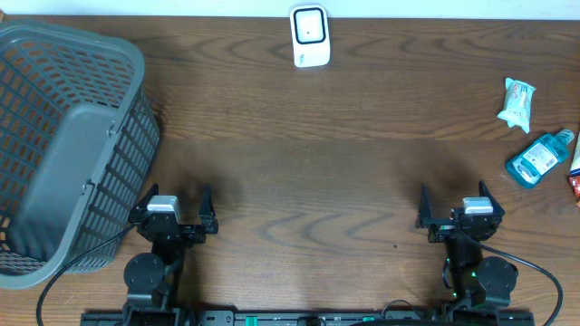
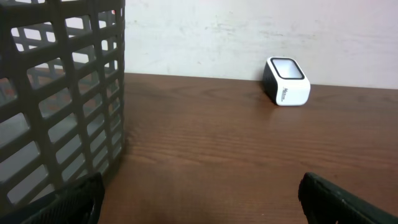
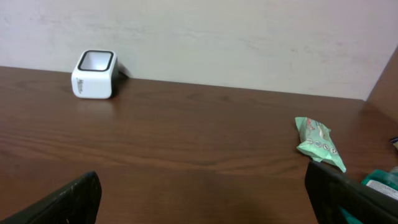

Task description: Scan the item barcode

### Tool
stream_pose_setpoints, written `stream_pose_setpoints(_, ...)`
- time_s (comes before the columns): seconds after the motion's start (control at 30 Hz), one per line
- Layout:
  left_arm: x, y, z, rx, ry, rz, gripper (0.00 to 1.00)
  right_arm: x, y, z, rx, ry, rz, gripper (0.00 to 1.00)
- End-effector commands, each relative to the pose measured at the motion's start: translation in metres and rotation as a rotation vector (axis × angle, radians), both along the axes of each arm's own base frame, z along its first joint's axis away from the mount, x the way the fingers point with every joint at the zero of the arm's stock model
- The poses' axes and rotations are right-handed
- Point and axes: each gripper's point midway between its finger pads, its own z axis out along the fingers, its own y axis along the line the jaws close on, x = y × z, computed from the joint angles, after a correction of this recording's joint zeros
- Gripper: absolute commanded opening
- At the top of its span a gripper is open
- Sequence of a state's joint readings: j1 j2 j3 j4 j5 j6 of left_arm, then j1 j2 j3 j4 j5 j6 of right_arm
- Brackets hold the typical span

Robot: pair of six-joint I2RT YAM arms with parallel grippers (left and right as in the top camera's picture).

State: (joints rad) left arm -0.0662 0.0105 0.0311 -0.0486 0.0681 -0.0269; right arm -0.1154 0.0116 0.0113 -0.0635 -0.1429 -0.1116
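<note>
Nearest to the camera are the two grippers, at the near edge of the table (image 1: pixel 308 163). The left gripper (image 1: pixel 178 204) has its jaws spread wide and nothing is between them. The right gripper (image 1: pixel 453 201) stands the same way, released and empty. In each wrist view only the dark fingers (image 2: pixel 74 202) (image 3: pixel 348 199) show at the bottom corners, with bare wood between them.

The packet (image 1: pixel 517 102), pale green, lies at the far right of the table, well apart from the right gripper and to the right of it. The bottle (image 1: pixel 539 158), blue, lies just near of the packet and is closer to the right gripper, but not touching it. From the right wrist the packet (image 3: pixel 318 143) is seen ahead on the right, and the bottle (image 3: pixel 380 180) is partly hidden behind the right finger.

The scanner (image 1: pixel 309 35), white, stands at the far edge, about in the middle between both arms. The basket (image 1: pixel 118 181), grey, lies on the left, just beside the left gripper.
</note>
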Motion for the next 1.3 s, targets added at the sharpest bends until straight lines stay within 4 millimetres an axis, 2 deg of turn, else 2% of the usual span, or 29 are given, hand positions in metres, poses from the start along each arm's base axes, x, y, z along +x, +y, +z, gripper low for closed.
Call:
stream_pose_setpoints(0.0, 0.000, 0.003, -0.016, -0.005, 0.036, 0.016, 0.99, 0.000, 0.000, -0.001, -0.017, 0.001, 0.000, 0.99)
stream_pose_setpoints(0.17, 0.000, 0.004, -0.016, -0.005, 0.036, 0.019, 0.99, 0.000, 0.000, -0.001, -0.017, 0.001, 0.000, 0.99)
stream_pose_setpoints(0.33, 0.001, 0.014, -0.016, -0.006, 0.036, 0.060, 0.99, 0.000, 0.000, -0.001, -0.017, 0.001, 0.000, 0.99)
stream_pose_setpoints(1.27, 0.001, 0.014, -0.016, -0.006, 0.038, 0.059, 0.99, 0.000, 0.000, -0.001, -0.017, 0.001, 0.000, 0.99)
